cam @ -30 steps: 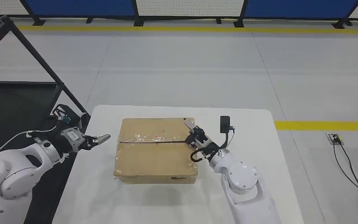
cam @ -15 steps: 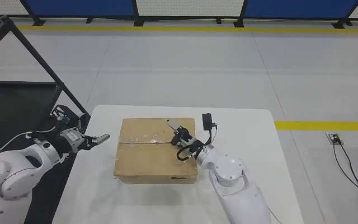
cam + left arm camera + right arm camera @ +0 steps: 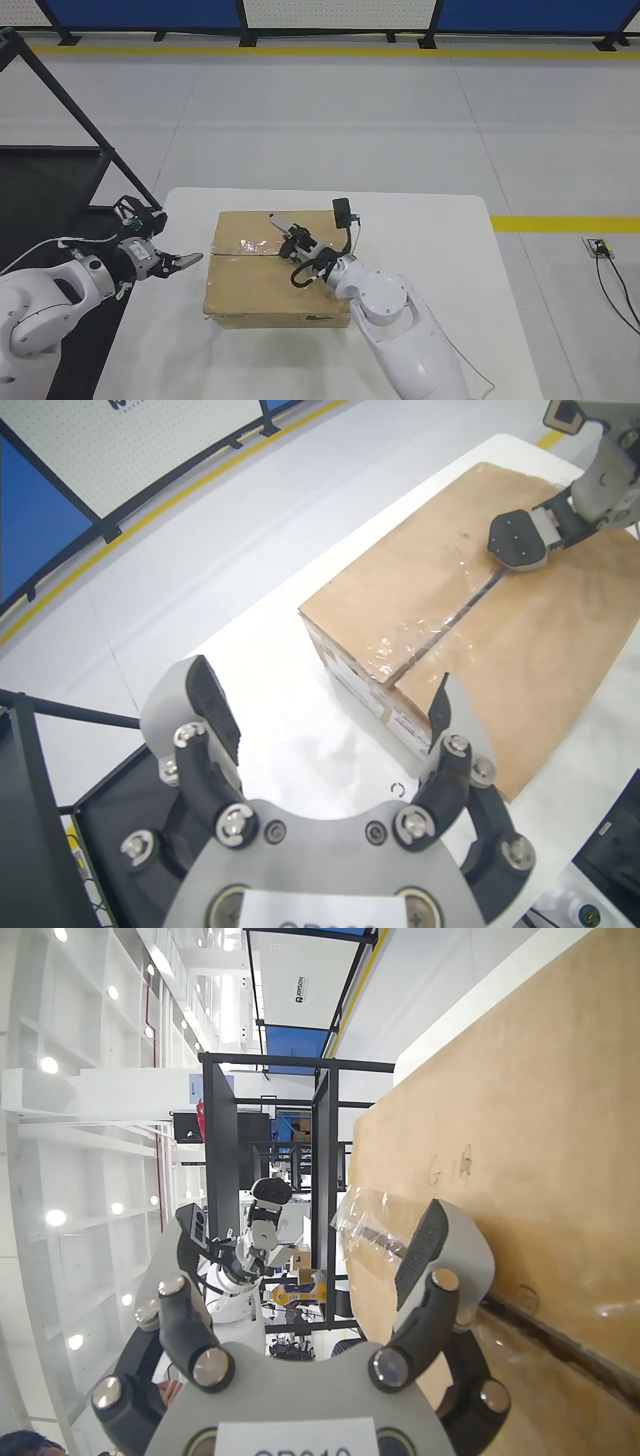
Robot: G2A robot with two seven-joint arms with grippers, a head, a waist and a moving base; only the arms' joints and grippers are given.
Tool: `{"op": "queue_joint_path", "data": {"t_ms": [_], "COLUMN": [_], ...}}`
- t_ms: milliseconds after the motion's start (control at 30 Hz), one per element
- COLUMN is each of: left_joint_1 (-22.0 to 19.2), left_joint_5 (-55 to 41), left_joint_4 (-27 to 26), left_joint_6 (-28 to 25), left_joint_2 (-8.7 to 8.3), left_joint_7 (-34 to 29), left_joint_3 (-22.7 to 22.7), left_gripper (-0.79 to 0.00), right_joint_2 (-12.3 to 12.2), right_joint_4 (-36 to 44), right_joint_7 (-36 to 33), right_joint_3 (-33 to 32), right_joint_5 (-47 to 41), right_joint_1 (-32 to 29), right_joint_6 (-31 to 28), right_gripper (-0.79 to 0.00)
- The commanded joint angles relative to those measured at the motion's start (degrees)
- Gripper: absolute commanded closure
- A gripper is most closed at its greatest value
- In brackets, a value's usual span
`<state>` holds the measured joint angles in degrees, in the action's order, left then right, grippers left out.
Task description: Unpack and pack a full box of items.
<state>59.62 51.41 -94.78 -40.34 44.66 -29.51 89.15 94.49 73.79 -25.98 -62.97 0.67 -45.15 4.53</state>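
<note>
Evidently the box [image 3: 270, 290] lies flat, seam [image 3: 250, 254] running left to right.

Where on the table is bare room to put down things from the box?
Widest: the table between the box and the right edge, toward the far corner. Narrow strips run between box and far edge, and box and near edge. Crowded: left of the box, by the left gripper, and the box top, under the right gripper.

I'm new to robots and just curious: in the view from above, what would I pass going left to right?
First the black rack → left gripper → box → yellow floor line → floor socket.
</note>
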Motion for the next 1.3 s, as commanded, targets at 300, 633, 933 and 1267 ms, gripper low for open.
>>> {"op": "queue_joint_path", "data": {"t_ms": [300, 633, 933, 1267], "left_joint_1": [-0.7, -1.0, -1.4, -2.1], "left_joint_5": [7.6, 8.7, 13.6, 16.4], "left_joint_4": [-1.6, -2.0, -3.0, -2.1], "left_joint_6": [5.5, 8.1, 12.0, 15.5], "left_joint_2": [0.79, 1.35, 1.94, 2.32], "left_joint_7": [1.9, 3.6, 3.5, 2.9], "left_joint_3": [-5.7, -7.7, -10.4, -10.3], "left_gripper": [-0.785, -0.785, -0.785, -0.785], "right_joint_2": [0.7, 0.9, 1.0, 1.0], "right_joint_4": [-5.0, -6.8, -8.0, -9.0], "right_joint_7": [0.8, 0.3, -0.1, -0.8], "right_joint_3": [1.7, 2.1, 2.3, 2.4], "right_joint_5": [-2.9, -3.8, -4.5, -4.9], "right_joint_1": [2.8, 3.6, 4.2, 4.7], "right_joint_6": [-2.4, -3.3, -4.1, -4.5], "right_gripper": [-0.785, -0.785, -0.785, -0.785]}}
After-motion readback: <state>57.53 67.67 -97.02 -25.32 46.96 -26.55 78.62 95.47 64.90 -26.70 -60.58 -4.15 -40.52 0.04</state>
